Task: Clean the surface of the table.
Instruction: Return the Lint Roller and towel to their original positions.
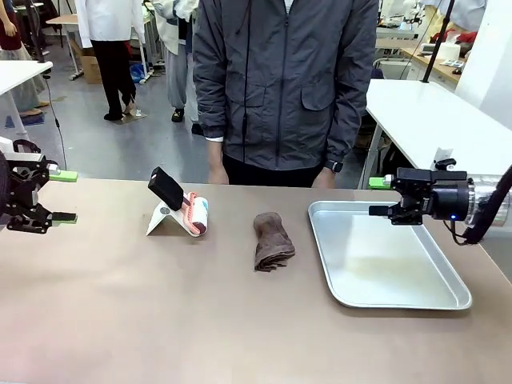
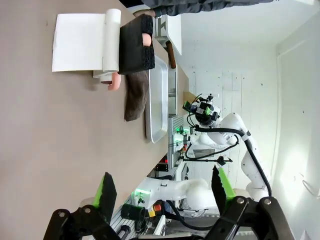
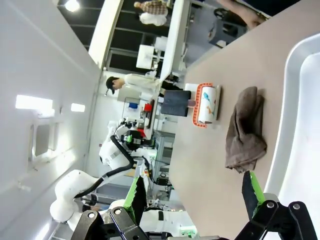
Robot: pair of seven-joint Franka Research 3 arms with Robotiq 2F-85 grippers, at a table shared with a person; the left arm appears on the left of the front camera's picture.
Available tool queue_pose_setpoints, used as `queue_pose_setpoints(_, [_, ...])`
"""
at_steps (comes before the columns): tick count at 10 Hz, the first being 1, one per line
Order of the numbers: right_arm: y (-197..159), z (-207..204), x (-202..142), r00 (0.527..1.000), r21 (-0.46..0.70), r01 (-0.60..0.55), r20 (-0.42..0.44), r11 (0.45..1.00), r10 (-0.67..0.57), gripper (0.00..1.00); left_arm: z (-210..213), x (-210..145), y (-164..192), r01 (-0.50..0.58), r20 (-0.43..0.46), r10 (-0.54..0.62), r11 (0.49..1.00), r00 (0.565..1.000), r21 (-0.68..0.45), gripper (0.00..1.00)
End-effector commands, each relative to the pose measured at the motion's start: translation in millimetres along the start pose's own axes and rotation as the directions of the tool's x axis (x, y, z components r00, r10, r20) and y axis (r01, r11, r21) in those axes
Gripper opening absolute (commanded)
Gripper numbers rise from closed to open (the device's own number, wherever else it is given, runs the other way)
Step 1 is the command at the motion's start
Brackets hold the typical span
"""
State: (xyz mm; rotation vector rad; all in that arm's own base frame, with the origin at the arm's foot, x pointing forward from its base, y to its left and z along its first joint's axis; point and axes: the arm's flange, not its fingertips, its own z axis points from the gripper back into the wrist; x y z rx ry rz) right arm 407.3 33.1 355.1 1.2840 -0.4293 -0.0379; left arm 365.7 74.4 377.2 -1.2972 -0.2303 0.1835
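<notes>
Table (image 1: 120, 320) spanned the foreground, left gripper (image 1: 62, 196) wide open and empty at its left edge, right gripper (image 1: 379, 197) open, empty over tray (image 1: 400, 300) near right edge, cloth (image 1: 272, 240) mid-table, lint roller (image 1: 192, 214) toward far edge.

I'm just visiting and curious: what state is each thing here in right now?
Left gripper: open, holding nothing, hovering at the table's left end.
Right gripper: open, holding nothing, above the tray.
Cloth: crumpled, lying on the table.
Lint roller: resting in its white stand.
Tray: flat on the table, nothing in it.
</notes>
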Motion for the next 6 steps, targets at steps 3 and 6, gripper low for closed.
queue_pose_setpoints(3, [3.9,5.6,2.4,1.0,0.01,-0.008,0.009,1.0,0.008,1.0,1.3,-0.2,-8.5,-0.018,0.021,0.018,1.0,1.0,-0.019,1.0])
queue_pose_setpoints(6, [3.9,5.6,2.4,1.0,0.01,-0.008,0.009,1.0,0.008,1.0,1.3,-0.2,-8.5,-0.018,0.021,0.018,1.0,1.0,-0.019,1.0])
